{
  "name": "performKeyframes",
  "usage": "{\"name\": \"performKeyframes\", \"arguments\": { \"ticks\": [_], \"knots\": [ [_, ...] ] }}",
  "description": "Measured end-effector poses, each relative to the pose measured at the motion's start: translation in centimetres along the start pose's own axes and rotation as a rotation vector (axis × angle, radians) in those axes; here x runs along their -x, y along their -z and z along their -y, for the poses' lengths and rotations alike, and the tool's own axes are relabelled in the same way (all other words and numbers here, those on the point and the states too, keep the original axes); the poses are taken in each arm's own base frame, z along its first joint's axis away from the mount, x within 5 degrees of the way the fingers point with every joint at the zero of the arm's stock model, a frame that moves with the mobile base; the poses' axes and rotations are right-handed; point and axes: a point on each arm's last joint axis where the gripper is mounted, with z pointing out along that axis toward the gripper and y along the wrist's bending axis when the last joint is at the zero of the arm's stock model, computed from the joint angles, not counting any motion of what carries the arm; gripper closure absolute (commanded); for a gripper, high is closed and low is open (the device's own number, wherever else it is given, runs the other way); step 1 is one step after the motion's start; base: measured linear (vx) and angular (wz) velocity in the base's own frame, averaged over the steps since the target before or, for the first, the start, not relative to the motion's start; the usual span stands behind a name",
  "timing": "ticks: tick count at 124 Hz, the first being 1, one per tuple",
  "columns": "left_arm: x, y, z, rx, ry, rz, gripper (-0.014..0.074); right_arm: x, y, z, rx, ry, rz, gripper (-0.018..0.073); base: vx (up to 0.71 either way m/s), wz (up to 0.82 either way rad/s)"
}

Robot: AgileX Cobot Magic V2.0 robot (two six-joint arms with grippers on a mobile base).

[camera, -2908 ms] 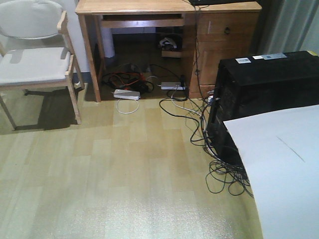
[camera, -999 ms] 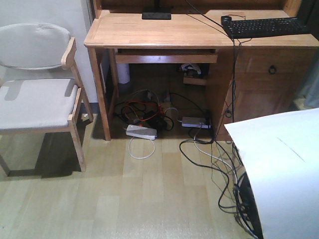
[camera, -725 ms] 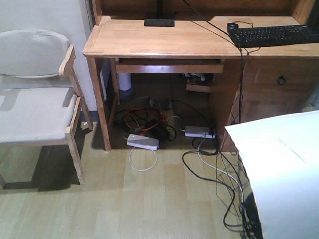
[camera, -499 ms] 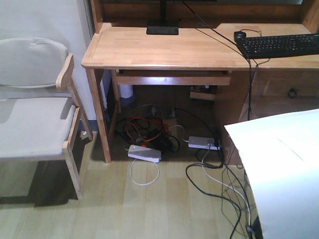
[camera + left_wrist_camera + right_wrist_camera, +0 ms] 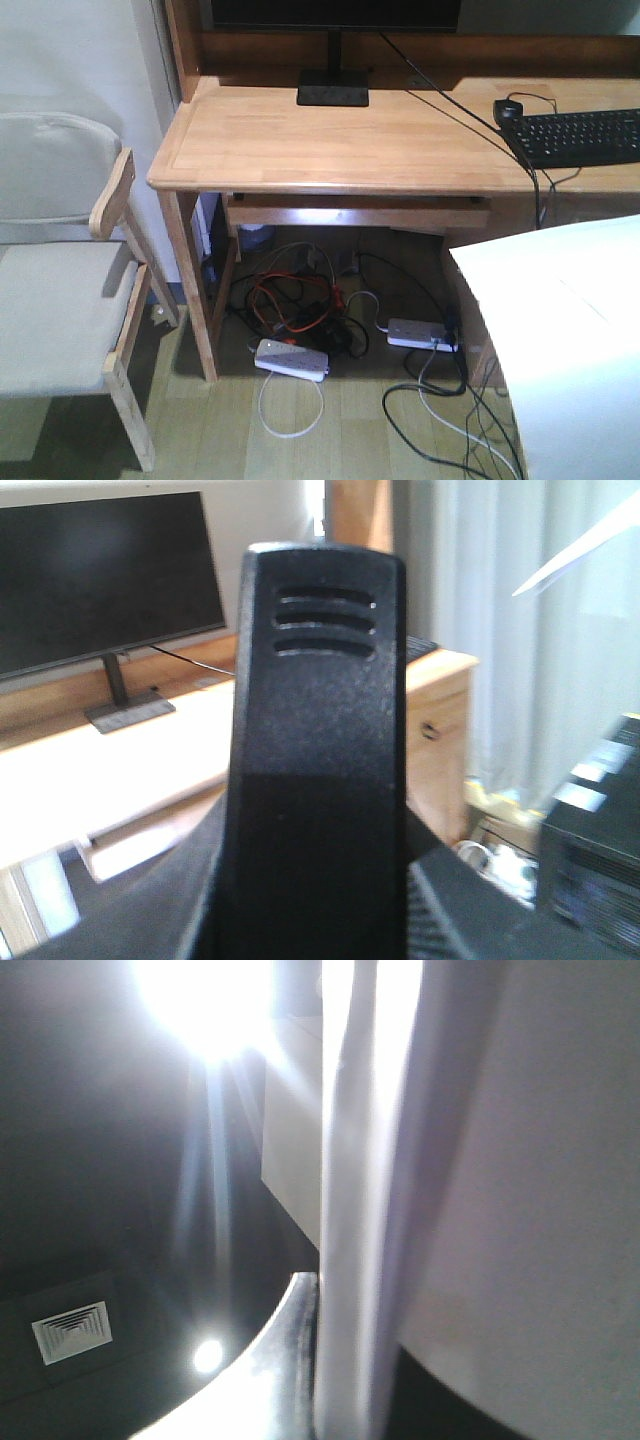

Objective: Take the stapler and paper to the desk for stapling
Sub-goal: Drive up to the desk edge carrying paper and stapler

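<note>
Paper, smooth, white and slightly curved, fills the front view's lower right, not on the grained pale-wood desk. Left wrist view shows a black pebbled block with three slots. Left gripper and right gripper fingers are closed.

Front view down onto desk, left wrist shares desk

— What's filling centre frame?
— A black block with three slots, too close to identify. Upper left, a monitor on the desk; curtain right, dark box lower right.
</note>
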Motion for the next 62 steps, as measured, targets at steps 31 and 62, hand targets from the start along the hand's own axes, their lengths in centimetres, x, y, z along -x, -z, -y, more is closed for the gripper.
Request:
{"name": "performKeyframes", "arguments": {
  "ticks": [31, 62],
  "knots": [
    [0.00, 0.00, 0.00, 0.000, 0.000, 0.000, 0.0603, 0.00, 0.00, 0.00, 0.000, 0.000, 0.000, 0.0565, 0.39, -0.01],
    [0.00, 0.00, 0.00, 0.000, 0.000, 0.000, 0.0603, 0.00, 0.00, 0.00, 0.000, 0.000, 0.000, 0.0565, 0.38, -0.02]
  ]
}}
